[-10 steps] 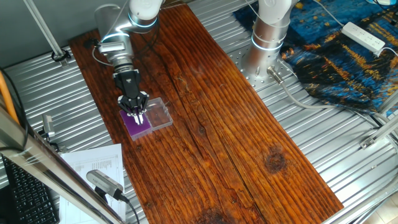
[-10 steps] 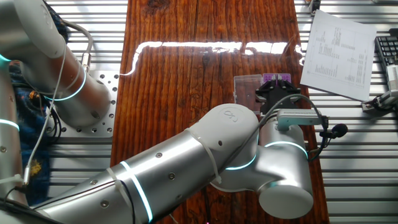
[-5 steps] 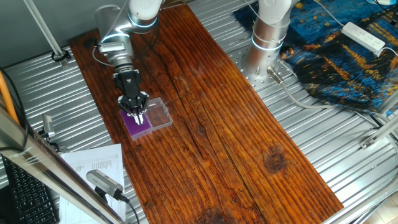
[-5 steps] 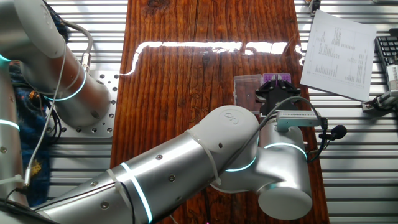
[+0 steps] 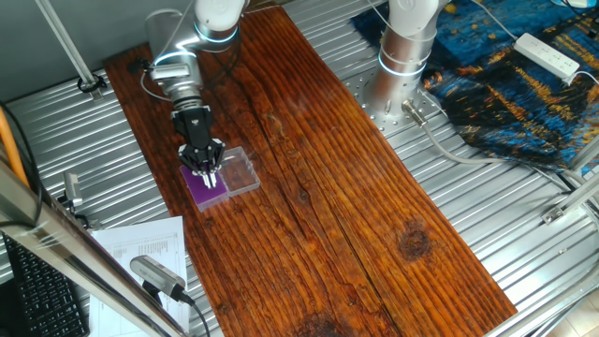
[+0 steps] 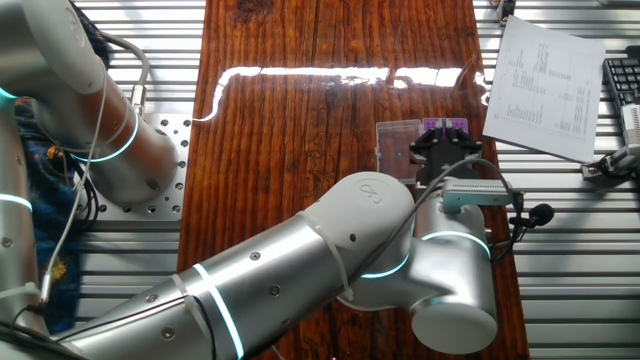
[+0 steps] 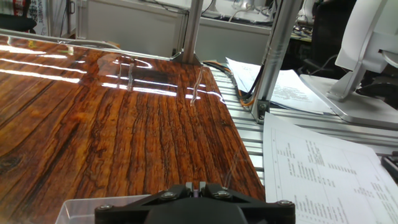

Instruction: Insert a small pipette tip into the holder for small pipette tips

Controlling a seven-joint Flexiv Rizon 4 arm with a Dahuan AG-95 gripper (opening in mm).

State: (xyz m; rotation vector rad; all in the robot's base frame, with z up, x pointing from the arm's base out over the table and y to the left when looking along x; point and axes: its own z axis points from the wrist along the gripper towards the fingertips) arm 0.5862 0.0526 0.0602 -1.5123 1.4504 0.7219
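The holder for small pipette tips [image 5: 210,193] is a flat purple block on the wooden board, joined to a clear plastic box [image 5: 241,169]. My gripper [image 5: 208,174] is tilted right over the purple block, its fingertips close to the block's top. The fingers stand nearly together, with a pale sliver, the small pipette tip [image 5: 209,172], held between them. In the other fixed view the black gripper [image 6: 443,152] covers most of the holder [image 6: 446,125]. In the hand view the gripper [image 7: 196,185] shows its narrow gap and the clear box's corner [image 7: 81,208].
Printed paper sheets [image 5: 140,251] lie off the board's edge beside the holder, and also show in the hand view [image 7: 323,168]. A second arm's base [image 5: 402,56] stands on the metal table. A metal post [image 7: 189,31] rises at the board's far edge.
The gripper has shifted very slightly over the purple holder. Nothing else has moved.
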